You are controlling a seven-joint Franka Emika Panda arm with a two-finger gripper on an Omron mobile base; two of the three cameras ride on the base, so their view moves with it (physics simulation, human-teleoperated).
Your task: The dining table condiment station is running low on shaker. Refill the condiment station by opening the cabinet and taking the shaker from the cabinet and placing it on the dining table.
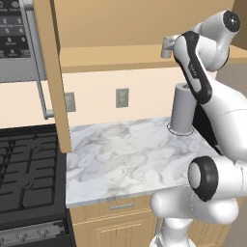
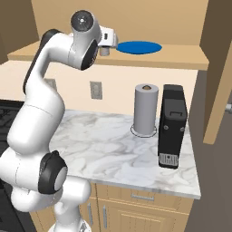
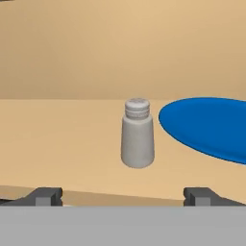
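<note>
Grey shaker (image 3: 138, 134), one, upright on cabinet (image 3: 62, 129) shelf, one blue plate (image 3: 206, 126) beside, jaws spread wide, empty

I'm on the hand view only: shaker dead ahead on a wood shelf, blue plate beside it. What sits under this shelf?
Observer: A marble counter with a grey paper-towel roll standing on it.
Operator: Anything else down there I might hit when I lower the shaker?
Observer: A black coffee machine stands beside the roll, on the side away from the stove.
Operator: Is the cabinet door clear of the arm?
Observer: One open door hangs over the stove's edge, well aside from the gripper, which is open at the shelf in front of the shaker.
</note>
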